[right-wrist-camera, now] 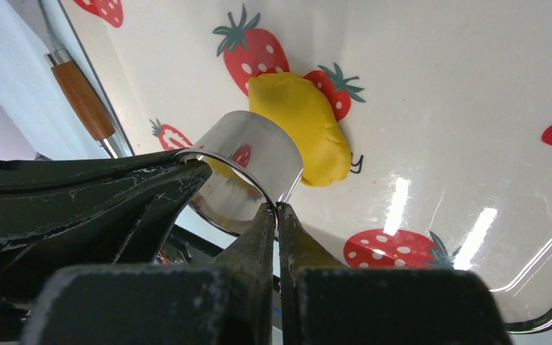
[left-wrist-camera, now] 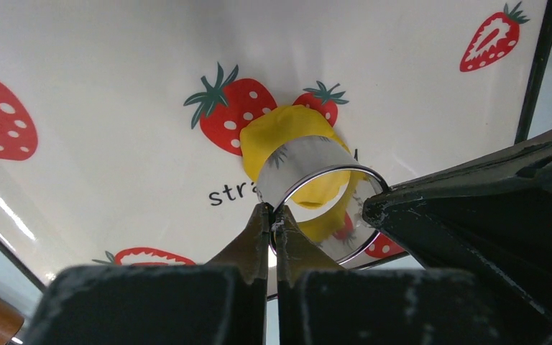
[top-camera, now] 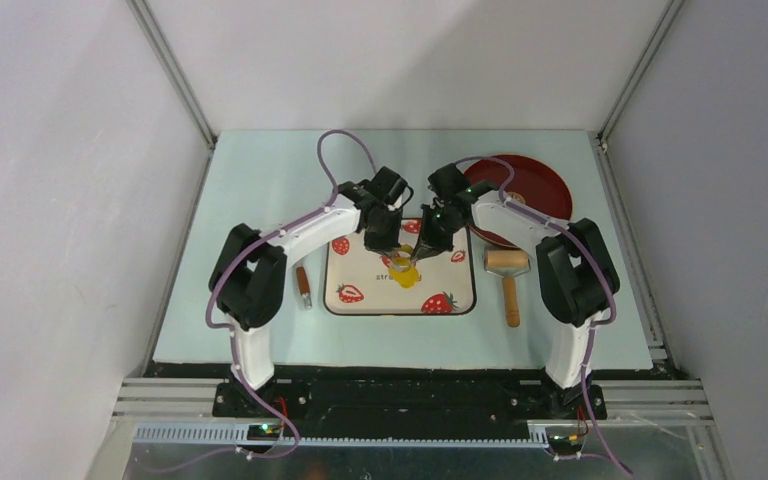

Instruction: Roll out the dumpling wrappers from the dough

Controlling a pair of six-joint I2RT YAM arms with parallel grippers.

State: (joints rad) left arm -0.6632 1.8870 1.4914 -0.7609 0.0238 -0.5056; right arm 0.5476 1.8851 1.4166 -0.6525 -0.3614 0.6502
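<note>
Leaning inward; left fingers (left-wrist-camera: 251,241) and right fingers (right-wrist-camera: 259,241) each pinch the ring cutter (left-wrist-camera: 305,165).

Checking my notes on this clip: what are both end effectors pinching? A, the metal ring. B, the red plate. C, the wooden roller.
A: the left end effector and the right end effector are each shut on the rim of the metal ring, which stands at the yellow dough on the strawberry tray.
</note>
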